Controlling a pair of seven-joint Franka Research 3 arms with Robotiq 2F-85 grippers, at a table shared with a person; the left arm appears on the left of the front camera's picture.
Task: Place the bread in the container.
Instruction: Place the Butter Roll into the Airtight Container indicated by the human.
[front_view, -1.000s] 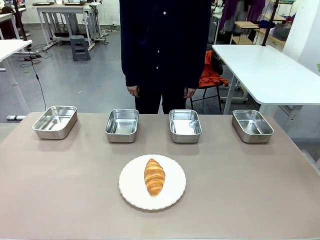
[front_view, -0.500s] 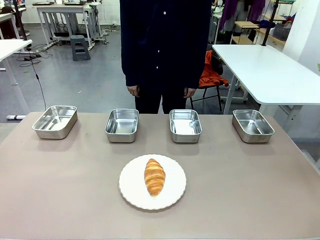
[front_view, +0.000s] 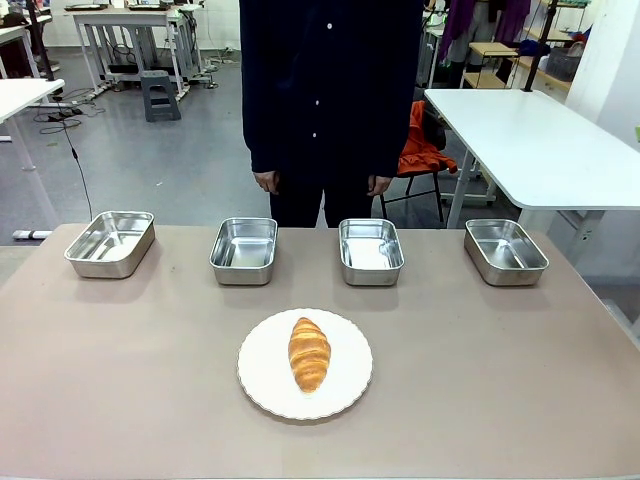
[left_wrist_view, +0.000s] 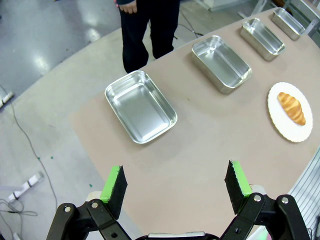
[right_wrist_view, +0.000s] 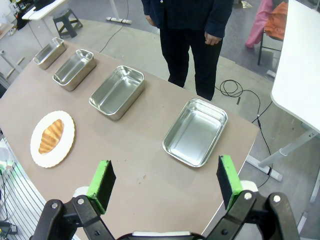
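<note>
The left gripper (left_wrist_view: 175, 186) hangs high up and points down at a slant. Its two fingers are spread wide apart, and the gap between them is empty. Its green pads (left_wrist_view: 114, 184) face each other, one on each side. The black links under them bend outward like little elbows. The right gripper (right_wrist_view: 165, 184) hangs high up too, also tipped down. Its fingers are spread just as wide, green tips (right_wrist_view: 226, 181) facing in, and it holds nothing.
</note>
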